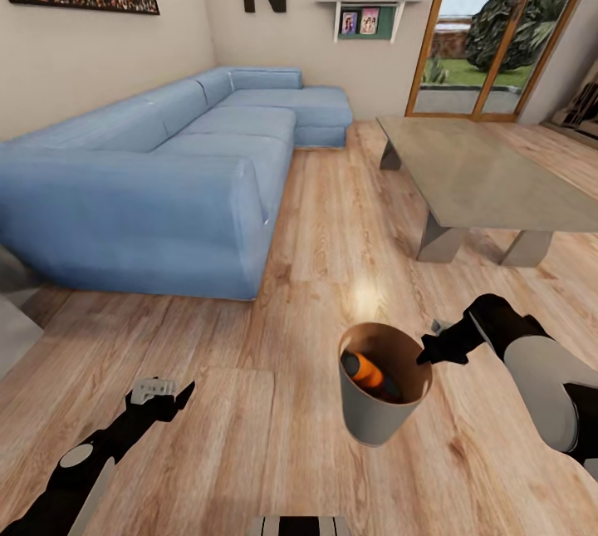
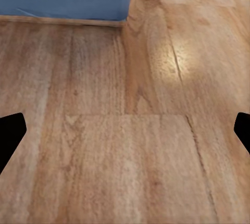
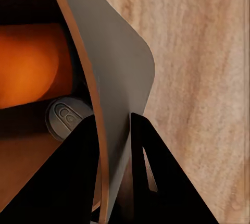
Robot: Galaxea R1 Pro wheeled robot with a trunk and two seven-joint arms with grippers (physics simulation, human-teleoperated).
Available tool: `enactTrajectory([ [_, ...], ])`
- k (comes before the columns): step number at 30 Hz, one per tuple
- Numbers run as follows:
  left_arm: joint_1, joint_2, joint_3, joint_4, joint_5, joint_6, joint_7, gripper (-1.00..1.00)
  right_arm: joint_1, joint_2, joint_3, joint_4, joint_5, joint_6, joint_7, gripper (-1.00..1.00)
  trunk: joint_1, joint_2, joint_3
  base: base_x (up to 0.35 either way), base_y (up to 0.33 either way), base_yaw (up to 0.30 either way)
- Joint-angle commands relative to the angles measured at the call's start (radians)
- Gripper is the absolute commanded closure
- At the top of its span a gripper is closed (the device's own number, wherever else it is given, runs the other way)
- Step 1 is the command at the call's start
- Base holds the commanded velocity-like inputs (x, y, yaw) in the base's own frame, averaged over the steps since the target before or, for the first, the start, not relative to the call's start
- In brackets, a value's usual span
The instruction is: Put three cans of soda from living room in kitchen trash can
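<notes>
Right gripper [image 1: 425,356], lower right of the head view, pinches the bin [image 1: 378,424] by its rim; an orange can [image 1: 366,372] lies inside. Your left gripper [image 1: 163,396] hangs open, empty. Bin looks light, stiff; its wall is probably slippery, so keep to the rim.

2 black arms are seen, each broken by a pale grey shell section. The left gripper [image 1: 170,393] carries a light grey ribbed block. The right gripper [image 1: 425,353] is mostly black, with 2 flat, tapered fingers [image 3: 78,177], slotted near the base.
</notes>
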Motion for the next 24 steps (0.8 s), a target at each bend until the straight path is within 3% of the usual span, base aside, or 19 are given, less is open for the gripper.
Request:
enactTrajectory([
  [1,0.000,0.000,0.000,0.000,0.000,0.000,0.000,-1.00,0.000,0.000,-0.007,-0.014,-0.029,0.016,0.005,1.00,0.000,0.000,0.000,0.000,0.000,0.000],
  [9,0.000,0.000,0.000,0.002,0.000,-0.001,0.001,-1.00,0.000,0.002,-0.007,-0.055,-0.028,0.016,0.004,1.00,0.000,0.000,0.000,0.000,0.000,0.000],
  [21,0.000,0.000,-0.001,0.003,-0.002,0.000,0.019,-1.00,0.000,0.002,-0.007,-0.065,-0.029,0.016,0.007,1.00,0.005,-0.003,-0.046,0.000,0.000,0.000],
  [24,0.000,0.000,-0.001,0.003,-0.002,-0.001,0.026,-1.00,-0.001,0.002,-0.008,-0.065,-0.029,0.016,0.008,1.00,0.005,-0.003,-0.046,0.000,0.000,0.000],
])
